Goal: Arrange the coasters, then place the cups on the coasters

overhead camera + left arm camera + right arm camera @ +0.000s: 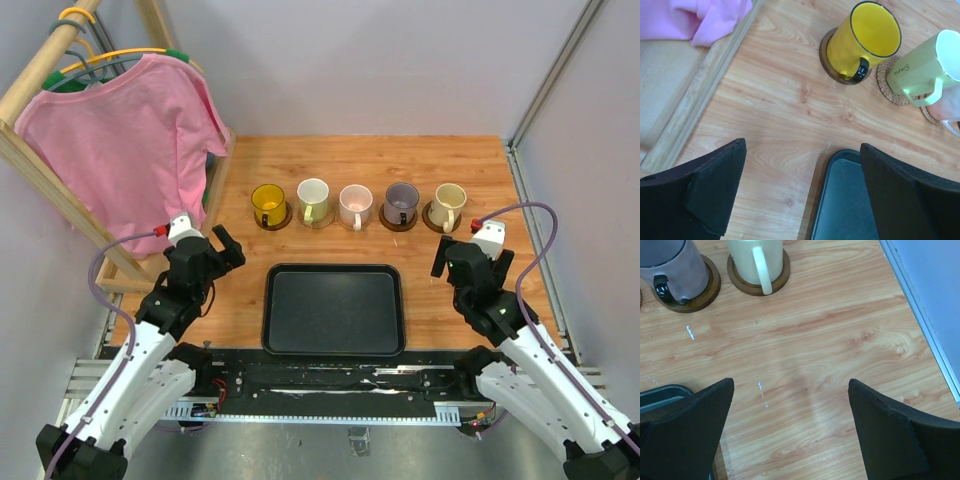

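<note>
Several cups stand in a row across the table, each on a coaster: yellow, white, pink, greyish purple and cream. The yellow cup rests on a dark coaster; beside it the white cup is on a tan woven coaster. The purple cup and cream cup each sit on dark coasters. My left gripper hangs open near the tray's left corner. My right gripper is open and empty, in front of the cream cup.
A black tray lies in the middle near the arms. A wooden rack with a pink shirt stands at the left. A metal frame edge borders the table on the right.
</note>
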